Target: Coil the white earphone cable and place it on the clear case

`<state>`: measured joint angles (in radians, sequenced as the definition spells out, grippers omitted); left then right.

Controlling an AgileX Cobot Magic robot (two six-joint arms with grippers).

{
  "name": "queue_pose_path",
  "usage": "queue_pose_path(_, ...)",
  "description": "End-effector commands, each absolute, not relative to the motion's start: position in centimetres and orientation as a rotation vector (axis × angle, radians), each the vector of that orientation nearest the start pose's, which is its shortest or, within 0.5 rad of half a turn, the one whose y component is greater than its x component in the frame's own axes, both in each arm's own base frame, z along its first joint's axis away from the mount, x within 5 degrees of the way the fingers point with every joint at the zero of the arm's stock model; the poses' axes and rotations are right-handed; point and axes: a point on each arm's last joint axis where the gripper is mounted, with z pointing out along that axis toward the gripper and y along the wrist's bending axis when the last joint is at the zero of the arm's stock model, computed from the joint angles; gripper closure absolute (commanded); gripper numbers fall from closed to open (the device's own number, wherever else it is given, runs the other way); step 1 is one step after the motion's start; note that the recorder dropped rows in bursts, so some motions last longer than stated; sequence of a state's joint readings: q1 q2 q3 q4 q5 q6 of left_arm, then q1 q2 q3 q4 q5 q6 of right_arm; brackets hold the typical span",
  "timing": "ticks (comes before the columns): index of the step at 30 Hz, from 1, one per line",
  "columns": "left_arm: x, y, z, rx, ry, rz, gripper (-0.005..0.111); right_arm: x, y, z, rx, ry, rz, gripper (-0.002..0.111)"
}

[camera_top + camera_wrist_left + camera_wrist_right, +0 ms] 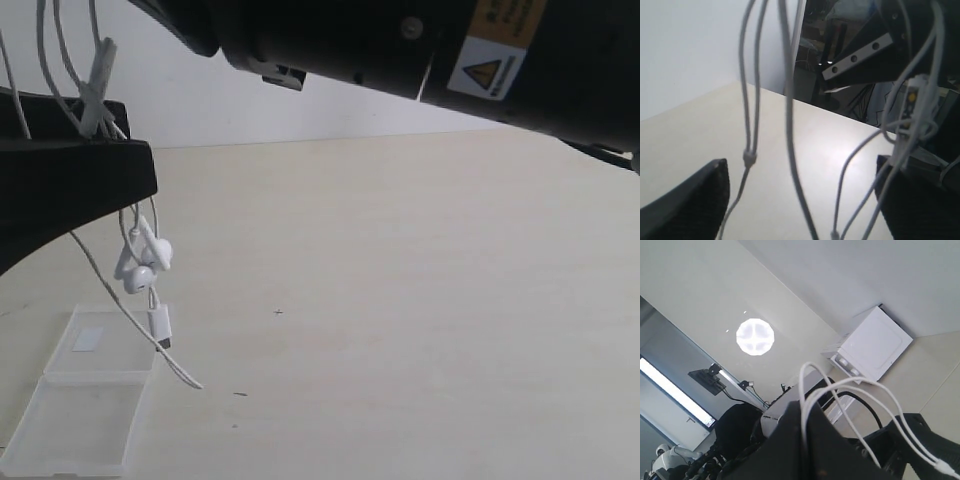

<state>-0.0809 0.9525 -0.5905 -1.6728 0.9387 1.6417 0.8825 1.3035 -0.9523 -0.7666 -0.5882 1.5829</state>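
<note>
Cable check, L wrist view: L gripper (802, 210) stands wide open; white earphone cable (789, 125) hangs in several strands btw its fingers, unpinched. R wrist view: R gripper (802, 412) points sideways, closed; we see cable loops rising from its tips, so clamped on it. Exterior view: cable drapes over L gripper at left; earbuds (145, 262) and plug (160, 328) dangle below it, above clear case (85, 420), lying opened flat on table (400, 300).
</note>
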Motion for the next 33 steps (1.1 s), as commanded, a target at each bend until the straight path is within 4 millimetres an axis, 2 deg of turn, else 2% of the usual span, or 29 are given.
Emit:
queue_pose_path(1, 16.3, -8.6, 32.1, 0.657, 1.594, -0.933, 0.030, 15.9, 25.0, 37.9, -0.381, 1.592, 1.712, 0.108)
queue_pose_path(25, 16.3, -8.6, 32.1, 0.658, 1.592, -0.937, 0.030, 15.7, 24.9, 38.8, -0.376, 1.532, 1.761, 0.108)
queue_pose_path(33, 16.5, -8.6, 32.0, 0.648, 1.597, -0.940, 0.035, 15.7, 24.9, 38.9, -0.376, 1.527, 1.767, 0.108)
